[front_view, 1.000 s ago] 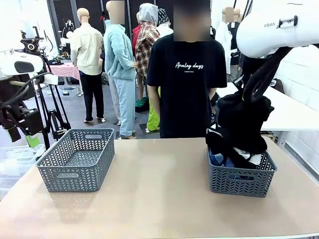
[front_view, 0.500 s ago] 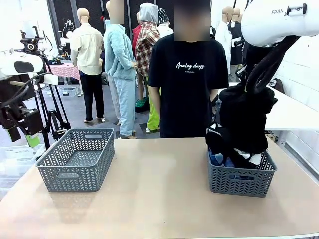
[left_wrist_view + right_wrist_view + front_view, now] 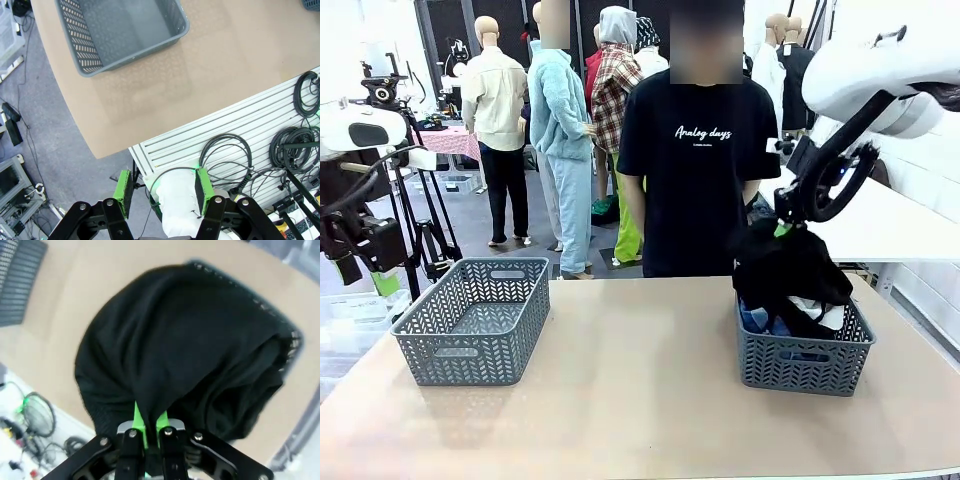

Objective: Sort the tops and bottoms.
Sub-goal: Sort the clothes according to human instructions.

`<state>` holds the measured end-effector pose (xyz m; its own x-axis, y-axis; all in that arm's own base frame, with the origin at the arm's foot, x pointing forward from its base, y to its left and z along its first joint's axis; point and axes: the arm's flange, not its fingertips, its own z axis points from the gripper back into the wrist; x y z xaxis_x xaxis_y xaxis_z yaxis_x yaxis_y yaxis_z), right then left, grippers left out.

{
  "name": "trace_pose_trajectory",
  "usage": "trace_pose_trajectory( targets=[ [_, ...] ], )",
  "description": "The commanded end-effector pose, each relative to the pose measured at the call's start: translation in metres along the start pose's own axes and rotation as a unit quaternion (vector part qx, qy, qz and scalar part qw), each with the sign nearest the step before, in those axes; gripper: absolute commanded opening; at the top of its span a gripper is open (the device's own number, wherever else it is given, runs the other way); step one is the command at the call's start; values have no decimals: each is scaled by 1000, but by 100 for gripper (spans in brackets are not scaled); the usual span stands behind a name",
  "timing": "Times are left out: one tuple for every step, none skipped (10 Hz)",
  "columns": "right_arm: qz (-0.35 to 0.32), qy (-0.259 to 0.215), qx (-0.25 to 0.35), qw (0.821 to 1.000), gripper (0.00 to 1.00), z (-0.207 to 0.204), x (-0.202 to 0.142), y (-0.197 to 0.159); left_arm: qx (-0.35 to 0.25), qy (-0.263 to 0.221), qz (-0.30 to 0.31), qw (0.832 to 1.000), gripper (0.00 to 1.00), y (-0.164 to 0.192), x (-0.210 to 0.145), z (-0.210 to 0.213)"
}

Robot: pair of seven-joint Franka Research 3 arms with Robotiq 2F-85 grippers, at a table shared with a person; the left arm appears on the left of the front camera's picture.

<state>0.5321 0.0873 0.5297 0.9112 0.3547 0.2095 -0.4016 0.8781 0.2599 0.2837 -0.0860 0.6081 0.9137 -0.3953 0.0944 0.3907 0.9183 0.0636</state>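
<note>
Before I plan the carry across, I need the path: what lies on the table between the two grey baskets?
Nothing: in the front view the tan tabletop between the left basket and the right basket is bare.

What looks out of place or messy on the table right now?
Nothing spilled. The right basket is heaped, and a black garment hangs above it, pinched in the right gripper. The left basket sits empty and square.

A grey plastic basket (image 3: pixel 472 320) with a herringbone-cut wall sits on the left of the tan surface (image 3: pixel 640 400), and a matching basket (image 3: pixel 804 362) sits well apart on the right. Behind the far edge stands a person (image 3: pixel 695 160) in a black printed T-shirt. Coiled black cables (image 3: pixel 300 125) hang on a slatted white panel below the near edge.
</note>
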Motion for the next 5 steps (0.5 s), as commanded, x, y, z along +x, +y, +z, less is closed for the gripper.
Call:
trace_pose_trajectory(
  targets=[
    [-21,52,9,998,0,-15,1,-12,4,0,-5,1000,66,1,-2,0],
    [-20,77,10,997,0,-33,3,-19,4,0,-5,1000,66,1,-2,0],
    [-16,90,4,996,0,-44,4,-21,4,0,-5,1000,66,1,-2,0],
    [-9,119,-3,993,0,-56,6,-19,4,0,-5,1000,66,1,-2,0],
    [2,157,-6,988,0,-71,10,-17,4,0,-5,1000,66,1,-2,0]
  ],
)
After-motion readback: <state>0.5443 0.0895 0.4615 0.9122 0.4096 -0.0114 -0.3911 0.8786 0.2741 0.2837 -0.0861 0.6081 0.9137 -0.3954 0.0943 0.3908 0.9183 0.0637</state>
